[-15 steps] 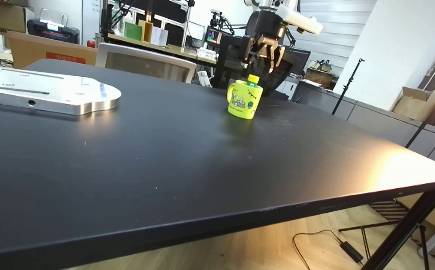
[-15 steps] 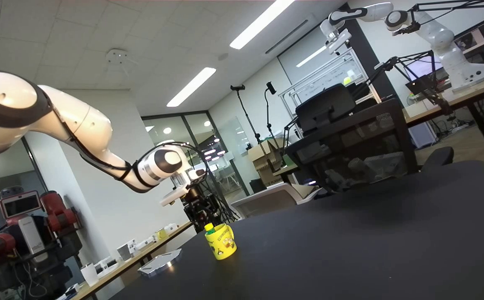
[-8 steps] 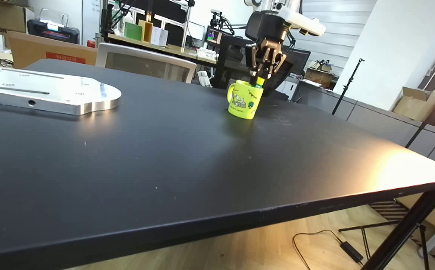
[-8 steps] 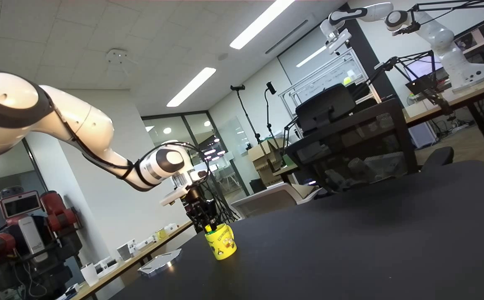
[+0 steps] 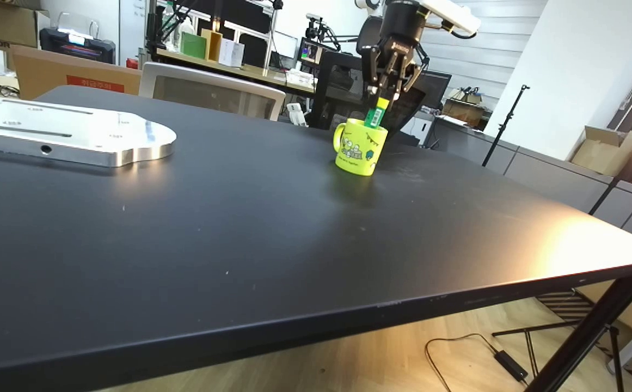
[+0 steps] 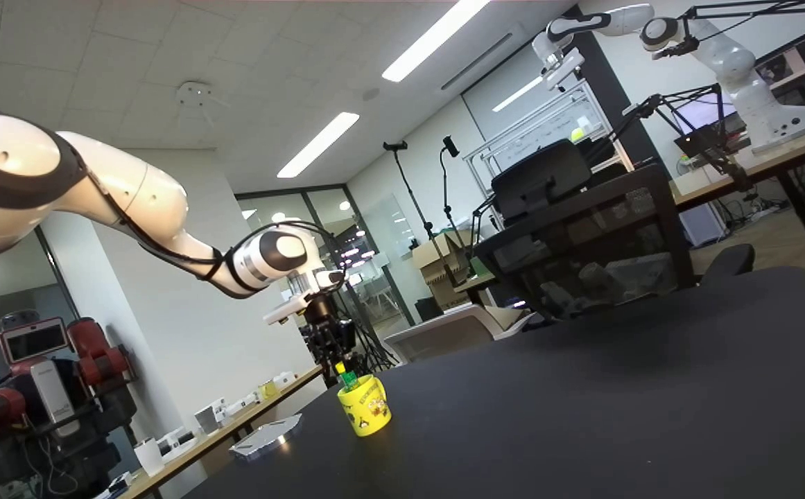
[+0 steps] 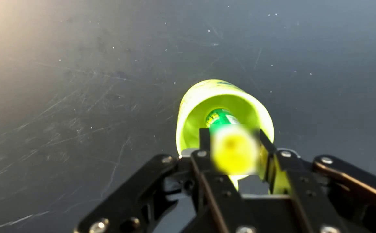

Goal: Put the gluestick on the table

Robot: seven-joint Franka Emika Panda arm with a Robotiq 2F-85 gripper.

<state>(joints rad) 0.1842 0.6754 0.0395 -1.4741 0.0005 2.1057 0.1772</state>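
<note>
Matte black tabletop (image 5: 239,228): surface scratched and speckled in the wrist view.

Lime-yellow, handled, cartoon-printed mug (image 5: 357,149): standing mouth up on the tabletop.

Yellow-capped green cylindrical glue stick (image 5: 375,116): lower end inside the mug, upper part above the rim in both exterior views.

Black two-fingered Robotiq gripper (image 7: 235,137): pointing down over the mug; jaws closed on the capped end of the glue stick, one to each side; cap blurred in the wrist view.

Flat, slotted silver metal plate (image 5: 76,124): lying on the tabletop, well apart from the mug, in an exterior view.

White, dark-jointed robot arm (image 6: 142,193): extending from the left edge of an exterior view to the gripper.
</note>
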